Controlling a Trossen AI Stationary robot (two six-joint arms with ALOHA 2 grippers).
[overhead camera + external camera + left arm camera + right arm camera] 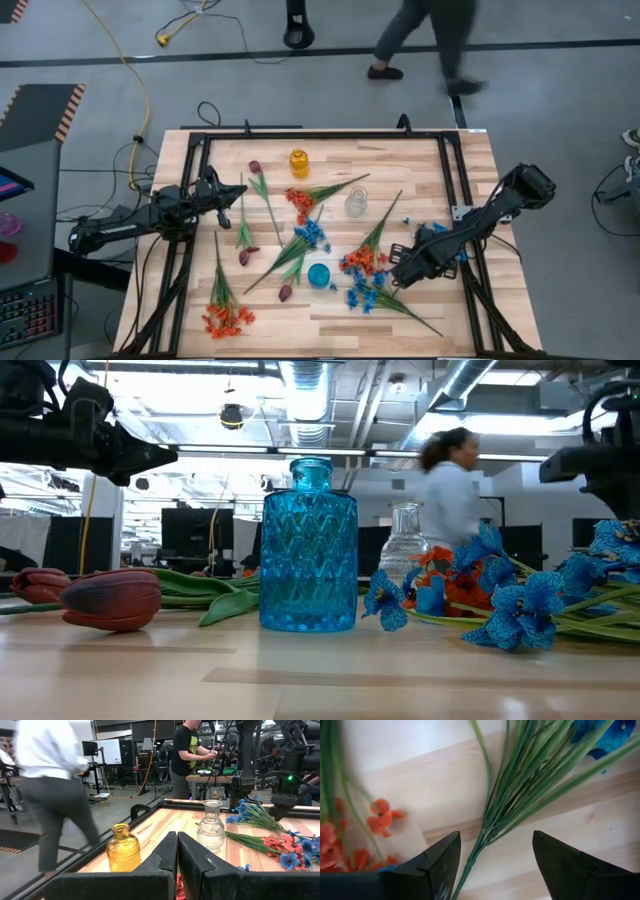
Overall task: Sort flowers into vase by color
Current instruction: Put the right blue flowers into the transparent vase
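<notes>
Three vases (318, 275) amid flowers (300, 240), person (425, 40) behind table (330, 310)

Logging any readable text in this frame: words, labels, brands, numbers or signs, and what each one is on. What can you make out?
None can be read.
Blue vase, amber vase, clear vase: bare glass, no labels.
Person's black shirt: a yellow-green graphic, too blurred to read.
Whiteboard in the room behind: nothing legible on it.
Table: no markings visible.
</notes>
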